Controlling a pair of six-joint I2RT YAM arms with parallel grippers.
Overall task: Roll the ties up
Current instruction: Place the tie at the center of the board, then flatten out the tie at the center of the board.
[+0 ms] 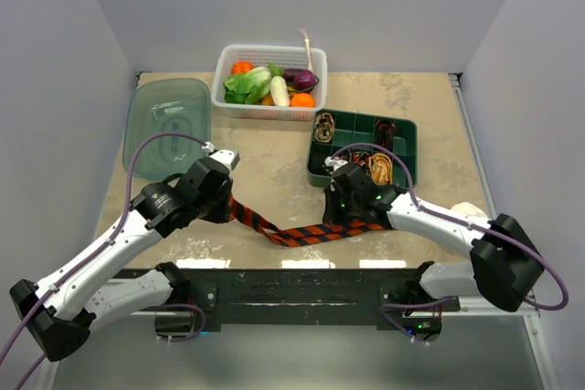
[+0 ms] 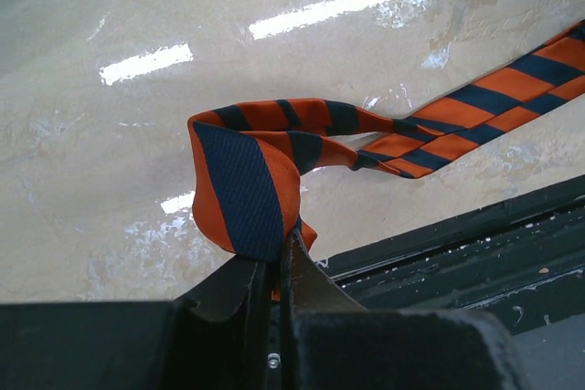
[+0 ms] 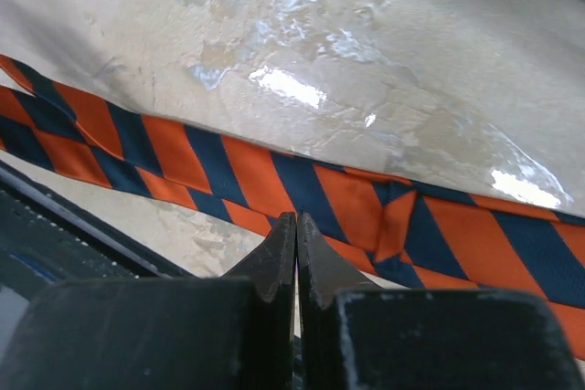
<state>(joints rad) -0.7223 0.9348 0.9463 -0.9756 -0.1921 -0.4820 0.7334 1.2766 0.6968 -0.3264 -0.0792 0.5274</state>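
An orange-and-navy striped tie [image 1: 302,233] lies across the table's near side between both arms. My left gripper [image 1: 228,207] is shut on its left end, and the fabric [image 2: 242,180] folds into a loop right above the jaws [image 2: 274,258]. In the right wrist view the tie [image 3: 210,157] lies flat on the table, with a fold to the right. My right gripper [image 1: 345,218] is shut, its tips [image 3: 296,218] at the tie's near edge with nothing showing between them. Rolled ties [image 1: 378,167] sit in a green tray [image 1: 409,125].
A white basket [image 1: 219,89] of vegetables stands at the back centre. A teal plastic lid [image 1: 167,125] lies at the back left. A black rail [image 1: 302,285] runs along the table's near edge. A white object [image 1: 469,211] sits beside the right arm.
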